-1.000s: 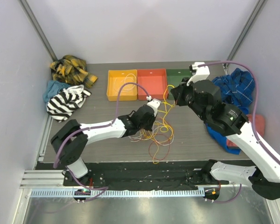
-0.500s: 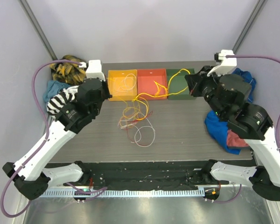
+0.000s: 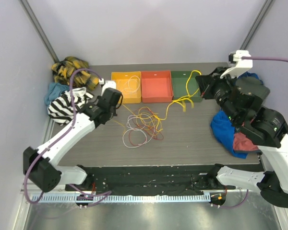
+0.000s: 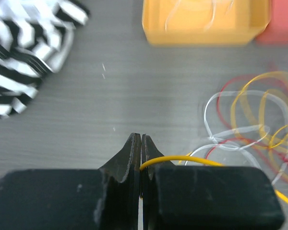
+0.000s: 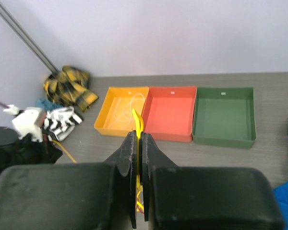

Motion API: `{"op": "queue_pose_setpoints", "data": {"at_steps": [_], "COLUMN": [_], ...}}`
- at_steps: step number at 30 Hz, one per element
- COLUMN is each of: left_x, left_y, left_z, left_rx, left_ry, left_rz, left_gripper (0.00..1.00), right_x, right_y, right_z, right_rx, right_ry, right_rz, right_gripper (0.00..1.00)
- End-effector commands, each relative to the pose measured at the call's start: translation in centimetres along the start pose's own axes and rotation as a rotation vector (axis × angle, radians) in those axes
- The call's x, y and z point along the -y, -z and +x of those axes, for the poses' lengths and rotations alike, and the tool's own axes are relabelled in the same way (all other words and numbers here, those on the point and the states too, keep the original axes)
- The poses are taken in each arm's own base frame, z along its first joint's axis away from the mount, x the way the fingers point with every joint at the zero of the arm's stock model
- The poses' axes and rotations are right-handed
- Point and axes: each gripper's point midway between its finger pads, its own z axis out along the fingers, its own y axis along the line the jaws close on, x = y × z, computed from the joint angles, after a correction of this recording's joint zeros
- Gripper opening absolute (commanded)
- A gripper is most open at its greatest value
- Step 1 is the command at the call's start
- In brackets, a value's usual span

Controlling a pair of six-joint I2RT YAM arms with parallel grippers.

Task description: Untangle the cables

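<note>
Top external view has the cables (image 3: 143, 128) tangled on the table (image 3: 197, 139) near the yellow tray (image 3: 115, 88) and red tray (image 3: 156, 88). Left gripper (image 4: 141, 140) pinches a yellow cable (image 4: 182, 159); right gripper (image 5: 138, 136) clamps one too.

No legible text, number or brand. White stickers (image 5: 130, 93) on the yellow tray (image 5: 113, 133), red tray (image 5: 170, 115) and green tray (image 5: 223, 117) are too small to read.
</note>
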Motion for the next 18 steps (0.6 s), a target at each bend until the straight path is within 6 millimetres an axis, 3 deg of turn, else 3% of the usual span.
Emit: {"op": "queue_pose_setpoints", "data": {"at_steps": [1, 4, 6, 8, 10, 11, 14, 18], "left_x": [1.8, 0.8, -0.2, -1.2, -2.6, -2.5, -5.1, -6.9], "left_y": [-3.1, -4.7, -5.4, -5.9, -6.4, -6.5, -6.6, -6.7], "left_z": [6.6, 8.6, 8.9, 9.1, 8.6, 8.1, 6.0, 5.0], "left_rx": [-0.19, -0.236, -0.25, -0.288, -0.308, -0.31, -0.283, -0.272], "left_ry": [-0.007, -0.053, -0.064, -0.051, 0.034, 0.076, 0.177, 0.209], "left_rz": [0.014, -0.077, -0.132, -0.174, -0.186, -0.161, -0.192, -0.213], "left_gripper": [0.0, 0.0, 0.0, 0.0, 0.0, 0.0, 0.0, 0.0], "right_x": [-0.5, 0.2, 0.8, 1.6, 2.6, 3.0, 4.4, 6.0], "right_y": [-0.9, -1.3, -1.0, -0.3, 1.3, 2.3, 4.9, 7.6], "right_z": [2.8, 4.3, 4.0, 2.7, -0.2, -1.8, -5.0, -7.7], "right_rx": [-0.044, -0.057, -0.042, -0.002, 0.077, 0.12, 0.225, 0.31], "right_ry": [-0.012, -0.005, -0.005, -0.006, -0.042, -0.066, -0.134, -0.183], "right_rz": [-0.02, 0.007, 0.029, 0.063, 0.083, 0.084, 0.098, 0.115], "right_gripper": [0.01, 0.01, 0.01, 0.01, 0.01, 0.01, 0.01, 0.01]}}
